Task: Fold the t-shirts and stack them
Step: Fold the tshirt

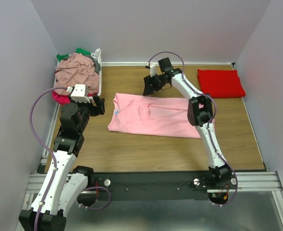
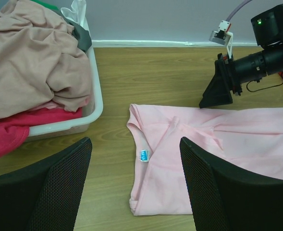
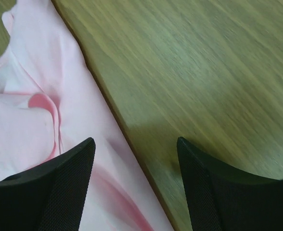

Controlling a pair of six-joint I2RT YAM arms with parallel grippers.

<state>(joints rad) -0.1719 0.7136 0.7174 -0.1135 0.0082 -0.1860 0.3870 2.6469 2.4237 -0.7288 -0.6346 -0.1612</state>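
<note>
Left jaws, wide open and empty, hover near the collar of the light pink cotton t-shirt (image 1: 153,115), which lies spread on the wooden bench (image 1: 146,149). Right jaws, open too, hold nothing above its far edge.

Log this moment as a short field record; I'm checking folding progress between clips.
pink t-shirt: lying flat mid-table, neck label at the end nearest the basket
red t-shirt: folded, far right corner
basket: far left, heaped with unfolded shirts
left jaws: open, empty, near the pink t-shirt's collar end
right jaws: open, empty, over the pink t-shirt's far edge
progress: one shirt folded, no stack yet
</note>
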